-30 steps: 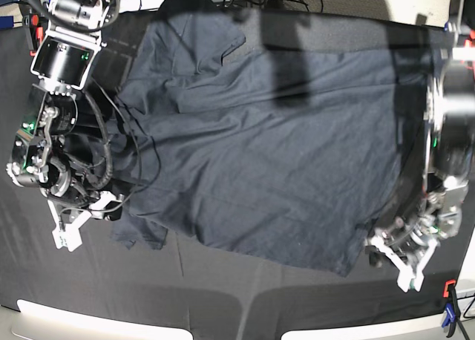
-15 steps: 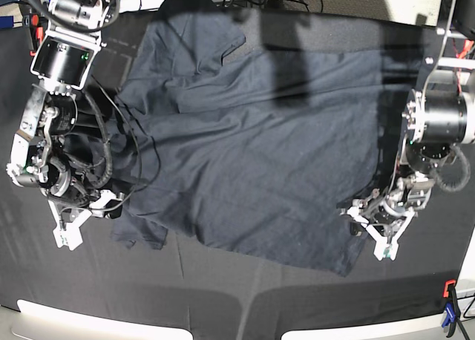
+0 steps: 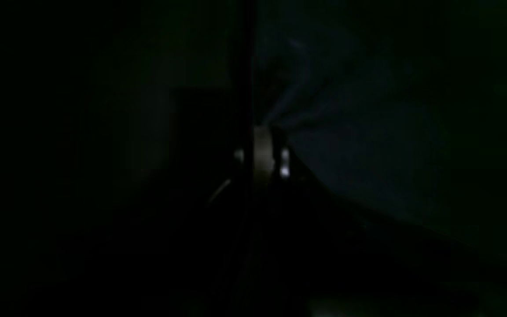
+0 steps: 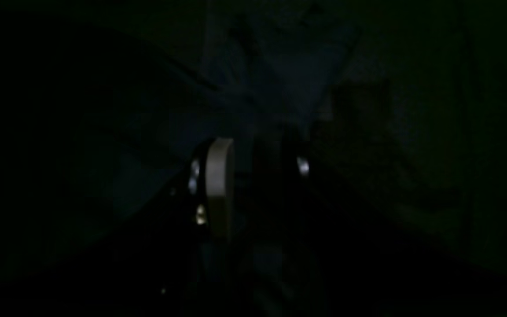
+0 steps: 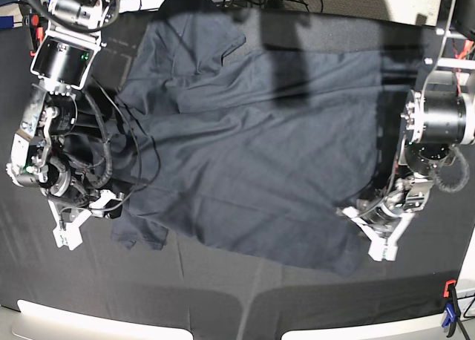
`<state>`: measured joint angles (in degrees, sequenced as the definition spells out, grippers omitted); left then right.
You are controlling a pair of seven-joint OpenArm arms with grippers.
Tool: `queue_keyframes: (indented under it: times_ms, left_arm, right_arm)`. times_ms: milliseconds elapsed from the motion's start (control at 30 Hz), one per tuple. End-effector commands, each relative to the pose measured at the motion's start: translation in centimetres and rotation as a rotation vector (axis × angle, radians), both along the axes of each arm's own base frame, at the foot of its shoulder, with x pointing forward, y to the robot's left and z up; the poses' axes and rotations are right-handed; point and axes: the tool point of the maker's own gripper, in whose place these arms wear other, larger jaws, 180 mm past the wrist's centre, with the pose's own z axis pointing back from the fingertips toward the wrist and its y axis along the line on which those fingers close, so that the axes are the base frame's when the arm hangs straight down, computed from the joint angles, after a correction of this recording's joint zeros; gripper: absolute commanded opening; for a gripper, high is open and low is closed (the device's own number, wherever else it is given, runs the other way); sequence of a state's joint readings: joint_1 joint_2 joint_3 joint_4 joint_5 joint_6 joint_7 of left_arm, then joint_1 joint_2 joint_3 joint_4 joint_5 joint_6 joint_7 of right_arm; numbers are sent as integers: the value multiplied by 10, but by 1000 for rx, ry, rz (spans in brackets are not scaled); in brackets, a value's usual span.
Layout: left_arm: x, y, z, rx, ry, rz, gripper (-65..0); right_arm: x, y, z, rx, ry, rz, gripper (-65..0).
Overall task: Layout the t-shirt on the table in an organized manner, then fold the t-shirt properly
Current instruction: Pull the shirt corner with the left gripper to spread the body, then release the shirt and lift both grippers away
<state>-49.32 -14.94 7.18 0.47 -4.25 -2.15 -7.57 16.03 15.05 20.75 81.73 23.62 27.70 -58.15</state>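
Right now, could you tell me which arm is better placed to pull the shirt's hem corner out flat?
Left, probably: the left gripper sits shut at the t-shirt hem corner. The right gripper waits by the far sleeve.

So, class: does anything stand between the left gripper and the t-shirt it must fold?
Nothing visible does. The left gripper sits directly at the t-shirt hem corner, jaws shut, apparently pinching fabric on the table.
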Motion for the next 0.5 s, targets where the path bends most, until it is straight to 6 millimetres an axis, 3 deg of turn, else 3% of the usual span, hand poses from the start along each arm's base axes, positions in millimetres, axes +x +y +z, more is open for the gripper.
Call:
queue_keyframes:
  times_ms: [0, 133, 333, 367, 467]
  left_arm:
    - [18, 29, 37, 57, -104, 55, -650]
    - [13, 72, 54, 150, -159, 141, -650]
    - [7, 103, 65, 150, -202, 203, -650]
    - [7, 104, 66, 146, -208, 209, -621]
    - [10, 103, 73, 150, -241, 201, -423]
  right_arm:
    - [12, -2, 22, -11, -72, 14, -469]
    - [12, -2, 22, -13, -73, 19, -469]
    - [12, -2, 22, -13, -74, 19, -468]
    - [12, -2, 22, -13, -76, 19, -468]
    - [12, 1, 23, -22, -84, 48, -429]
